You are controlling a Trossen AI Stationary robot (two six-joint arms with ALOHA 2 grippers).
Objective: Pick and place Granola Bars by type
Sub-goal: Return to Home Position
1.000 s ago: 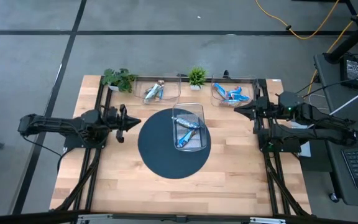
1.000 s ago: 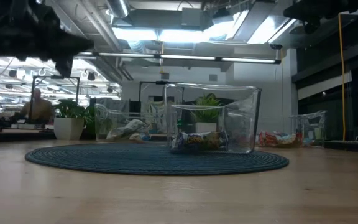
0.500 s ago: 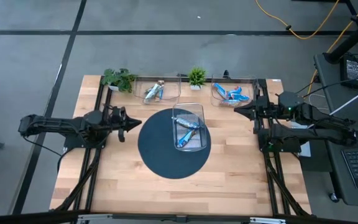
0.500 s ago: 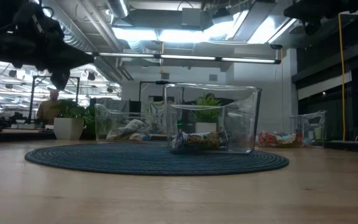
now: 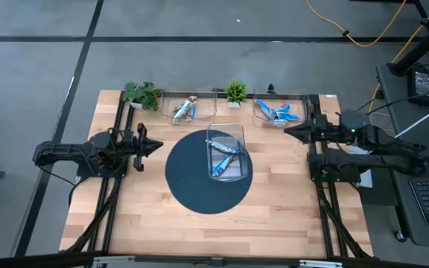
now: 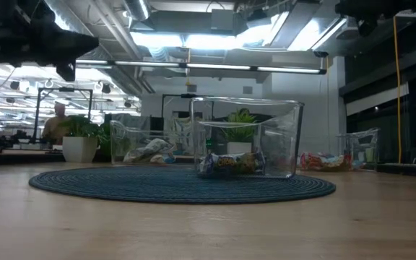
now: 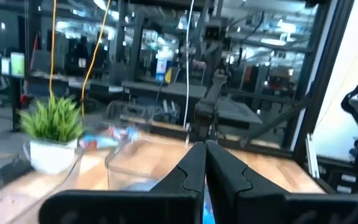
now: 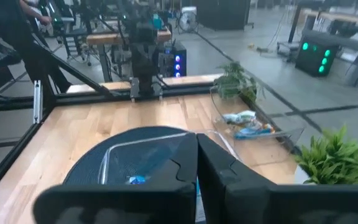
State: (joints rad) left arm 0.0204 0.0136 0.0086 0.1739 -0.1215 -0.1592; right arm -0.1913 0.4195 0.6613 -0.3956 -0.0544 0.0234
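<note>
Table [image 5: 274,216] sides: left hand [image 5: 158,144], right hand [image 5: 285,132] level, closed.

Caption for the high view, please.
Granola bars sorted into three clear bins; left gripper and right gripper shut, empty, at the table's sides.

The bench [image 5: 274,223] is pale wood planking, smooth with a soft sheen. The round mat [image 5: 192,190] is dark blue woven cloth, ribbed and matt. The centre bin [image 5: 226,126] is clear glossy plastic. The Granola Bars [image 5: 225,149] wear shiny wrappers. The left tool [image 7: 201,145] and right tool [image 8: 196,137] look like matt black plastic.
</note>
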